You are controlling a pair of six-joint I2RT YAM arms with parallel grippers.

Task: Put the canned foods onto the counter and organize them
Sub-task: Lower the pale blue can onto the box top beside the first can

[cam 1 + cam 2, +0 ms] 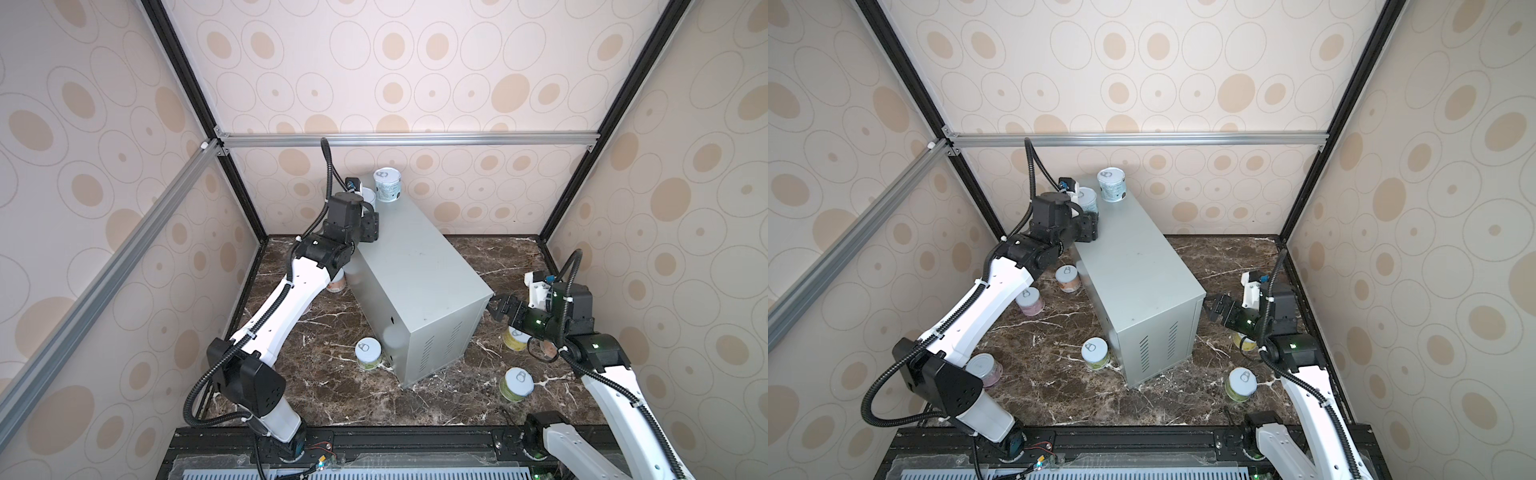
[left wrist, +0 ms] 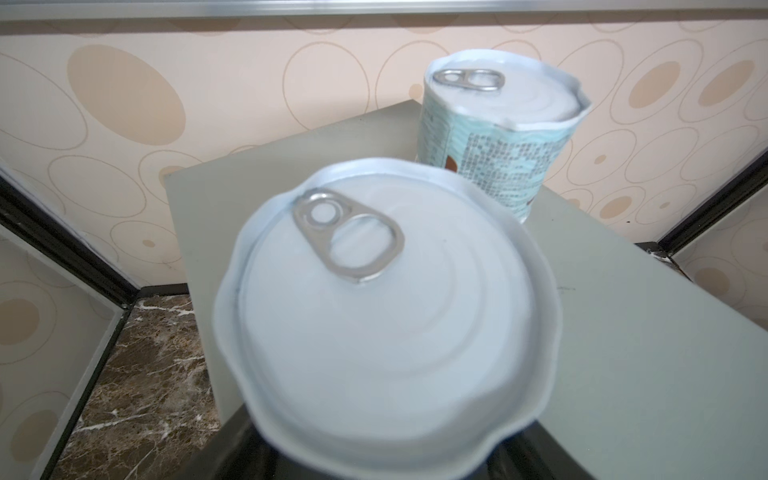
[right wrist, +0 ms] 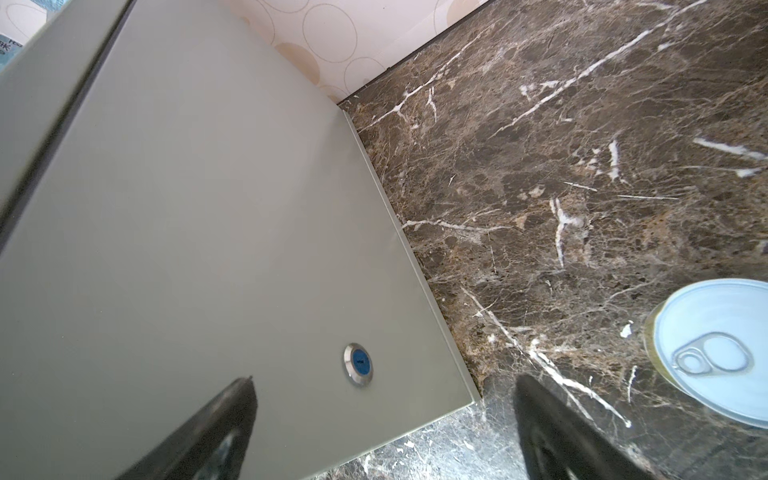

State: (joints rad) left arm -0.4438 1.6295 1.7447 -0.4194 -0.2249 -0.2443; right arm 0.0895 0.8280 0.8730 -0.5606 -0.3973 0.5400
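The left pincer [image 1: 1089,217] is at the far left corner of the counter [image 1: 415,257]. A can [image 2: 386,316] sits right at its tips, but I cannot tell if the jaws grip it. A teal can [image 1: 387,185] stands just behind. The right pincer [image 3: 384,380] is wide, holding nothing, beside the counter's side. A yellow can [image 3: 715,353] stands near it on the marble [image 3: 582,166].

Nine tins [image 1: 1112,185] [image 1: 1087,198] [image 1: 1068,279] [image 1: 1030,301] [image 1: 984,366] [image 1: 1095,353] [image 1: 1241,384] [image 1: 1246,344] are showing: two are sitting up on the single grey worktop [image 1: 1142,266], seven on the marble [image 1: 1059,399].

The right gripper [image 3: 384,380] spreads its jaws wide, nothing between; at its twelve o'clock rises the counter [image 3: 187,208], grey-sided, bearing a blue-centred round button [image 3: 358,364]; at two o'clock a pull-tab can [image 3: 715,353] stands upright on brown marble [image 3: 561,166].
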